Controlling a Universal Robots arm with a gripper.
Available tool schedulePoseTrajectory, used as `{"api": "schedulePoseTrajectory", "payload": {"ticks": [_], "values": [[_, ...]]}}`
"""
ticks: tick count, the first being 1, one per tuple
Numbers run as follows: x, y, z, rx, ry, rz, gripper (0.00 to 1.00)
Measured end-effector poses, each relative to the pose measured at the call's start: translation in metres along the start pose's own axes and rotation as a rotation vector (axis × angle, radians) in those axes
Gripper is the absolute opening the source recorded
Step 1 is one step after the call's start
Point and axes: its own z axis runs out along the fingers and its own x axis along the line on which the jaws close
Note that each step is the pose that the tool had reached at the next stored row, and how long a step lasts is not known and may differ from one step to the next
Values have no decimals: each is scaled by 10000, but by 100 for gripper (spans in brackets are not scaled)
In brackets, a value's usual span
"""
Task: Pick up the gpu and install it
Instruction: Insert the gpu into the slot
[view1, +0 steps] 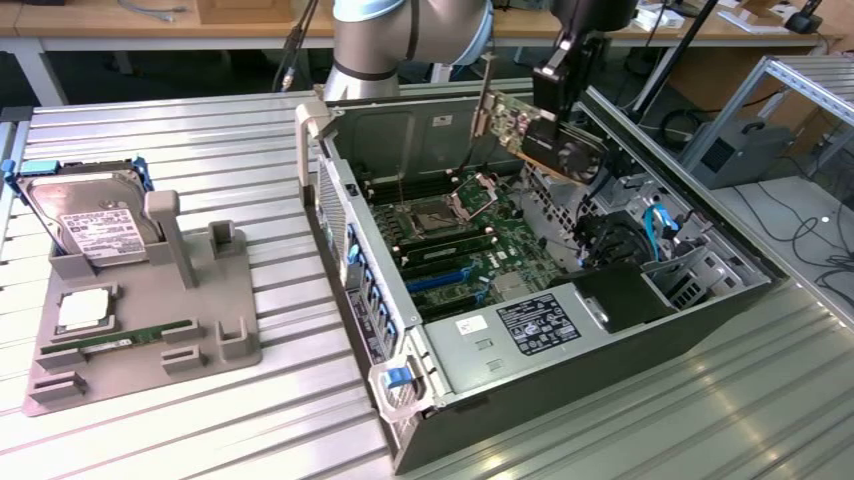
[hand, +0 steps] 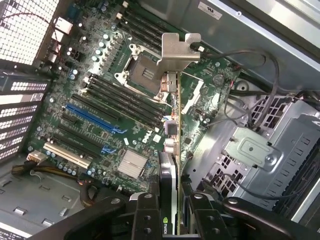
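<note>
As my fingers (hand: 145, 215) pinch the thin, silver-bracketed gpu card (view1: 554, 140) above the open black computer case (view1: 574, 410), I'd hold it upright, squared over the case's long blue slot (hand: 92, 117).

So the gripper (view1: 558, 80) has the gpu (view1: 558, 145) clamped by its top edge, hanging tilted in the air over the open PC case (view1: 400, 420) — well above the motherboard (view1: 454, 235), not touching it. Off to the exterior view's left, a hard drive (view1: 91, 228) stands upright in the grey holder (view1: 200, 330) — memory stick (view1: 118, 341) lying flat in it too.
</note>
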Motion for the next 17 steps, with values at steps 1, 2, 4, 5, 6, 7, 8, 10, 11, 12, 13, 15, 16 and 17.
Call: {"api": "schedulePoseTrajectory", "payload": {"ticks": [1, 2, 4, 5, 6, 7, 8, 10, 11, 12, 13, 15, 16, 17], "values": [[0, 0, 0, -3, -10, -103, 27], [0, 0, 1, -8, -25, -248, 27], [0, 0, 2, -18, -53, -533, 27], [0, 0, 2, -22, -66, -662, 27], [0, 0, 2, -25, -76, -757, 27], [0, 0, 3, -31, -93, -927, 27], [0, 0, 3, -34, -103, -1035, 27], [0, 0, 4, -44, -133, -1336, 27], [0, 0, 4, -48, -145, -1454, 27], [0, 0, 5, -52, -158, -1587, 27], [0, 0, 5, -57, -173, -1732, 27], [0, 1, 6, -69, -208, -2082, 27], [0, 1, 6, -74, -222, -2224, 27], [0, 1, 6, -76, -229, -2295, 27]]}}
